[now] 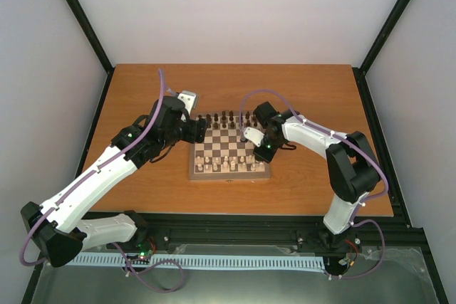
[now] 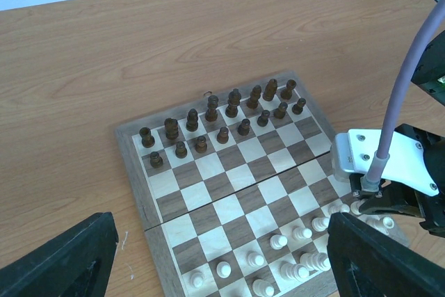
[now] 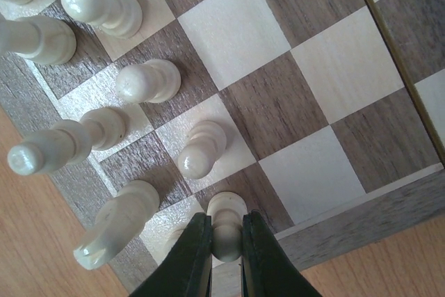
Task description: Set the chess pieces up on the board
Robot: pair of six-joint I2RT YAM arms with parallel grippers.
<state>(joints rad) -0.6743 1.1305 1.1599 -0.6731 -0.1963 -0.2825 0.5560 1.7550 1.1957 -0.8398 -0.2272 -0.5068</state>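
Right gripper [image 3: 226, 231] is clenching a cream pawn [image 3: 226, 206] between its fingers, right at the board [image 3: 361, 220] border, at the end of the cream pieces [image 3: 146, 81]. The fingers are leaving the pawn's base in view, and it's on a dark square. We're seeing the left gripper [image 2: 221, 241] hanging released, jaws wide and gripping nothing, by the board's left edge. The dark pieces [image 2: 222, 113] are standing in two rows along the far side, with cream along the near side. The board is lying mid-table [image 2: 174, 33].
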